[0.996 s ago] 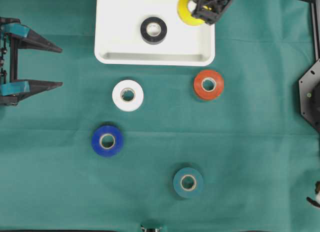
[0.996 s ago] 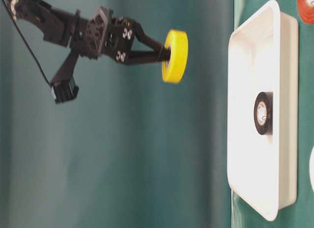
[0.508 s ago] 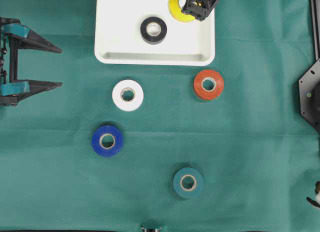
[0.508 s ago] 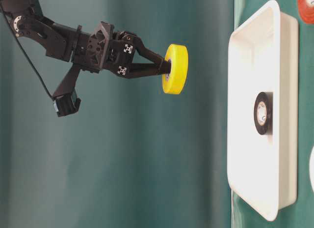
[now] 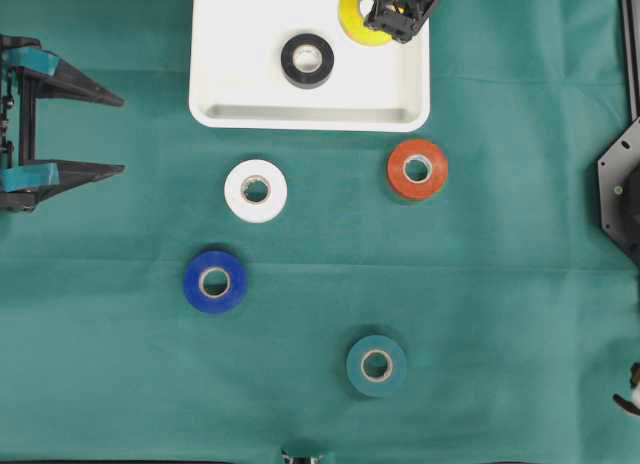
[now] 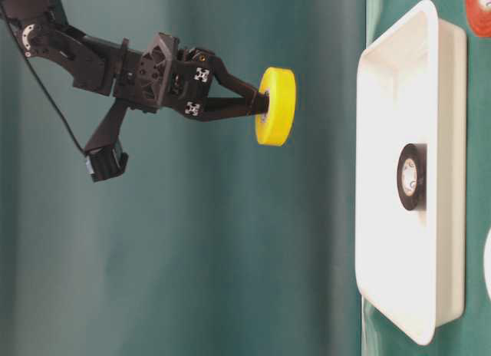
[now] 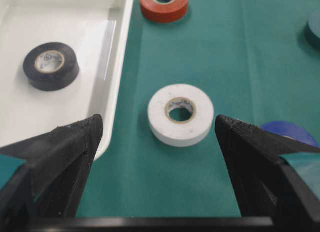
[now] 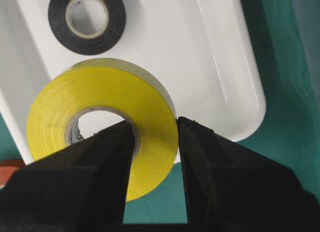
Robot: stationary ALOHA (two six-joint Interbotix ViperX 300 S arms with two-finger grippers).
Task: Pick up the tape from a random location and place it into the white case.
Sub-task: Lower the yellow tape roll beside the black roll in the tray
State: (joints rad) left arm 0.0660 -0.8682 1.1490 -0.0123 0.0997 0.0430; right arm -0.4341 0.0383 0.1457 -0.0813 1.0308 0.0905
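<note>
Tape, the yellow roll (image 8: 100,127), was what we carried at this moment, but we take the scene from its biggest parts down. We saw the green cloth (image 5: 500,284) covering the table, and on it the white case (image 5: 240,112) near the far edge, with a black roll (image 5: 307,60) already lying flat inside. Our right gripper (image 8: 152,142) was clamped on the yellow roll, one finger through the core and the other on the outer face, so the roll's wall was pinched between them. In the table-level view the roll hung well above the case, not touching it; from overhead it sat over the case's far right corner. Our left gripper (image 7: 155,137) stood wide apart and empty, high over the cloth beside the white roll (image 7: 181,113). An orange roll (image 5: 417,169), a blue roll (image 5: 214,281) and a teal roll (image 5: 376,365) lay loose on the cloth. We judged the carry nearly done: next we needed to lower the roll into the case clear of the black one, then part the fingers.
</note>
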